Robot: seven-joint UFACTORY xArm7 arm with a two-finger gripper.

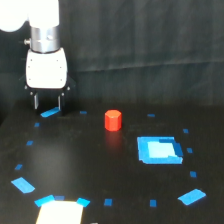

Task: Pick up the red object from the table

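On the exterior view's left, the 1 arm hangs down with its white wrist, and the gripper sits low over the table. Its 2 thin dark fingers point straight down with a gap between them, so the gripper looks spread apart, and it holds nothing. Just under the fingers lies a small blue tape mark. Moving toward the exterior view's right, the red object stands upright on the black table, with its flat many-sided top facing up. It is well apart from the gripper and nothing touches it. So the big thing for the next move is this: the red object lies off to the exterior view's right of the gripper and a little nearer the bottom of the picture. I think the arm has to slide that way before it can go down around it. Farther right is a bright blue square patch, near the red object but not touching it.
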